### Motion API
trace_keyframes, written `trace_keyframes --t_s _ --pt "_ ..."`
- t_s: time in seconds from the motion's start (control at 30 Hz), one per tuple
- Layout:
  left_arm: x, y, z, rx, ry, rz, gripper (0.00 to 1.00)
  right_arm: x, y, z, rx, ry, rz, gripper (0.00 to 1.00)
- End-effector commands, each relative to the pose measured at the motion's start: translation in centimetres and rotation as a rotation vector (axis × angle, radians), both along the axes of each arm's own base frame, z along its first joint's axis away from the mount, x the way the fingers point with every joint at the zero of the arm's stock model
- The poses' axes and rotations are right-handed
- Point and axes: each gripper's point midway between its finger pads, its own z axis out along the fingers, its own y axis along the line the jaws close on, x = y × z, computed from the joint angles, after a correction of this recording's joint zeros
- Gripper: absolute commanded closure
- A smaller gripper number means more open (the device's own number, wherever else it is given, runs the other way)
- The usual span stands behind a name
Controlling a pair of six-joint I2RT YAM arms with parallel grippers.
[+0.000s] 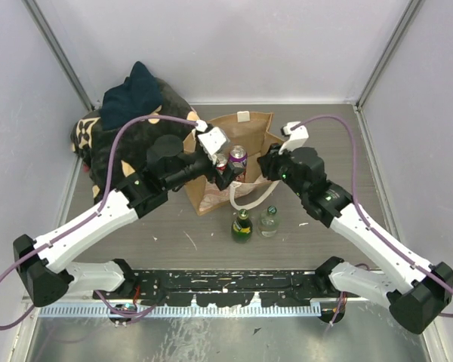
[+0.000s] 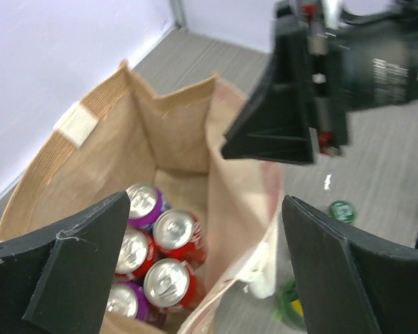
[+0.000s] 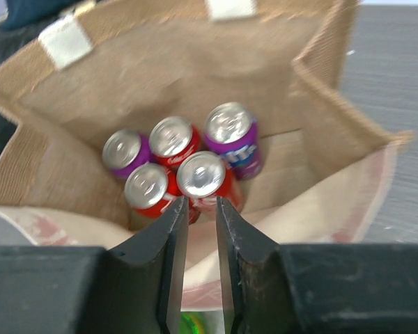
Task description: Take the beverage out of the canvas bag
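The canvas bag [image 1: 245,132] stands open mid-table, tan with cream strap patches. Several beverage cans stand inside it: red ones [image 3: 202,174] and purple ones [image 3: 231,129], also seen from the left wrist [image 2: 175,233]. My left gripper [image 1: 225,172] hangs over the bag's left front rim, its jaws wide open and empty [image 2: 205,202], with the cans just below. My right gripper [image 1: 262,167] is at the bag's right front edge. Its fingers are almost together [image 3: 202,202] over the flared near wall [image 3: 320,209], whose cream-pink fabric fills the narrow gap.
A green bottle [image 1: 242,225] and a clear bottle [image 1: 269,221] stand on the table just in front of the bag. A black bag with a tan pattern [image 1: 128,143] and a dark cloth on top lies at the back left. Grey walls close the sides and back.
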Motion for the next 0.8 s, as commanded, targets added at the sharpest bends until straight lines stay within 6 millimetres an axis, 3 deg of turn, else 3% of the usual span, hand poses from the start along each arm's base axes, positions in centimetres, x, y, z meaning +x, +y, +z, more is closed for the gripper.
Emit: trace_keyframes --t_s 0.0,0.17,0.3,0.47,0.63,0.77 --pt "3.5 2.2 -0.1 -0.033 0.013 0.12 0.02 -0.9 4.1 -0.5 0.034 -0.007 0.123 0.72" --pt "5.7 2.9 0.9 -0.065 0.005 0.166 0.02 -2.7 7.7 -3.5 0.0 0.047 0.226 0.72" --pt "6.8 2.8 2.3 -0.127 -0.005 0.174 0.02 -4.8 9.2 -6.1 -0.03 0.09 0.294 0.72" --pt "8.2 1.4 2.2 -0.145 0.021 0.136 0.02 -5.7 9.0 -8.8 -0.067 0.138 0.297 0.72" --pt "8.9 -0.4 2.7 -0.202 0.041 0.06 0.02 -5.4 8.7 -9.5 -0.098 0.144 0.28 0.72" --pt "10.9 -1.5 2.4 -0.243 0.098 0.036 0.02 -5.2 8.7 -9.8 -0.114 0.146 0.276 0.73"
